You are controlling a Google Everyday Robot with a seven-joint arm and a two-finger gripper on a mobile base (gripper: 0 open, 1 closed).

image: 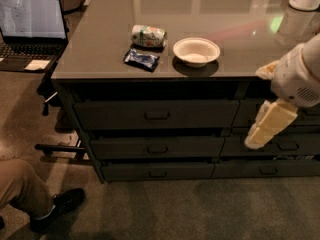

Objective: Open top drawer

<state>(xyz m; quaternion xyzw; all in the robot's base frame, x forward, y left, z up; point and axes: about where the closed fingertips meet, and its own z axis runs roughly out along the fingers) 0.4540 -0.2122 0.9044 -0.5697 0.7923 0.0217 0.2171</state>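
The top drawer [156, 115] is the wide dark grey front just under the counter top, with a small bar handle [157, 116] at its centre. It sits flush with the cabinet. My gripper [269, 126], cream coloured on a white wrist, hangs at the right. It is in front of the right-hand drawers and well right of the handle. It holds nothing that I can see.
Two shallower drawers [157, 148] lie below the top one. On the counter [100, 59] are a can [148, 35] on its side, a dark snack packet [142, 59] and a white bowl [196, 51]. A laptop [31, 26] and a seated person's leg [30, 196] are at the left.
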